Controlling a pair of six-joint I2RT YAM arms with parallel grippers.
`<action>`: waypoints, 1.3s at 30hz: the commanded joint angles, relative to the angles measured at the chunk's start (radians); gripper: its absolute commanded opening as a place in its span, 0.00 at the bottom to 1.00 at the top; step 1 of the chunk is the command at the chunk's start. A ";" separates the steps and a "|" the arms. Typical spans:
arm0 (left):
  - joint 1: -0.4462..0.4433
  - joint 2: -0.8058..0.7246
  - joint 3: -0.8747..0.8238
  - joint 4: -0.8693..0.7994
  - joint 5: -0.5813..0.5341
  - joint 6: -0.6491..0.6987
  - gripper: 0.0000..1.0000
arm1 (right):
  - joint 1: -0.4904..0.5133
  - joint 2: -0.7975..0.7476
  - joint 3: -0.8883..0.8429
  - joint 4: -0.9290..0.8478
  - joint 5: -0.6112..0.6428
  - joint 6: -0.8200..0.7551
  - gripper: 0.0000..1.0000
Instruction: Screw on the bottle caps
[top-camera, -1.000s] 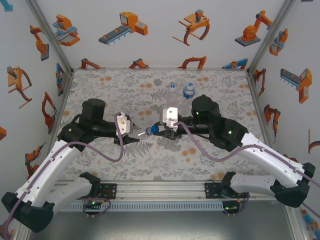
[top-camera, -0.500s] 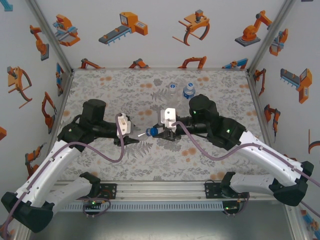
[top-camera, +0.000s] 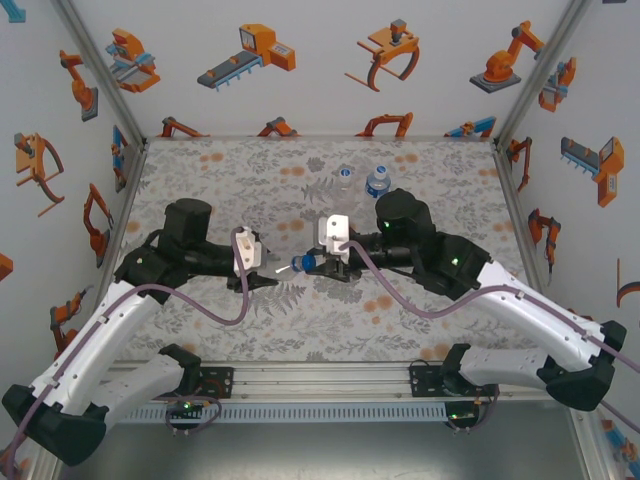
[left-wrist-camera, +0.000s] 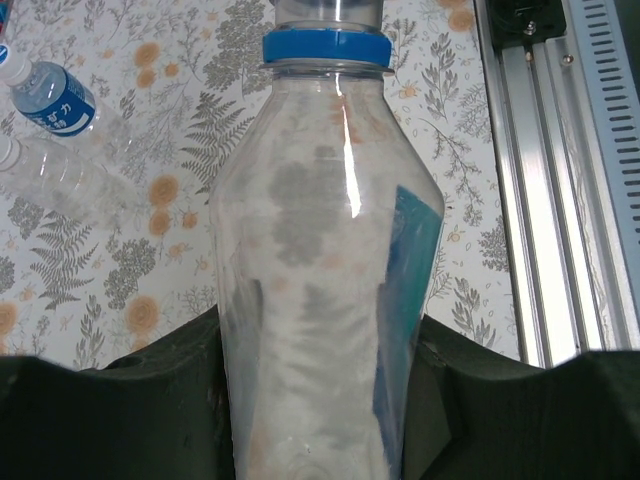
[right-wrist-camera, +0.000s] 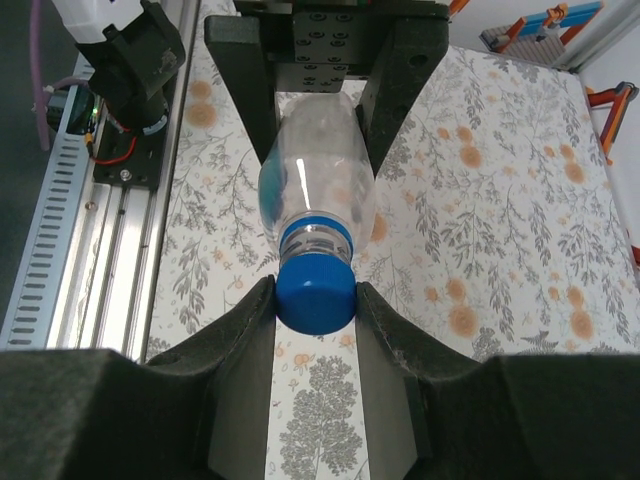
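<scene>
top external view, near to far: two arms reach from the near edge of the floral mat (top-camera: 200, 330) and meet over its middle. the left gripper (top-camera: 268, 275) has its fingers pressed against the sides of one clear bottle (top-camera: 283, 268), held level above the mat with its neck pointing at the right arm. the left wrist view shows that bottle (left-wrist-camera: 330, 280) wedged between the two black fingers (left-wrist-camera: 150, 400), a blue label inside its curve. the right gripper (top-camera: 312, 263) pinches one blue cap (top-camera: 305, 263). in the right wrist view the cap (right-wrist-camera: 316, 290) sits on the bottle's neck, squeezed between both fingers (right-wrist-camera: 240, 340). two more bottles, one unlabelled (top-camera: 345, 180) and one with a blue label (top-camera: 378, 183), sit side by side close to the far edge, right of centre. three bottles in all.
</scene>
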 joint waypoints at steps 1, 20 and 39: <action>-0.019 -0.008 0.029 0.010 0.055 0.011 0.00 | 0.004 0.020 0.013 0.059 0.038 0.013 0.01; -0.025 0.034 0.051 -0.052 0.048 0.014 0.00 | 0.068 0.085 0.150 -0.158 0.096 -0.203 0.00; -0.029 0.112 0.106 -0.180 0.095 0.031 0.00 | 0.236 0.132 0.224 -0.293 0.367 -0.475 0.00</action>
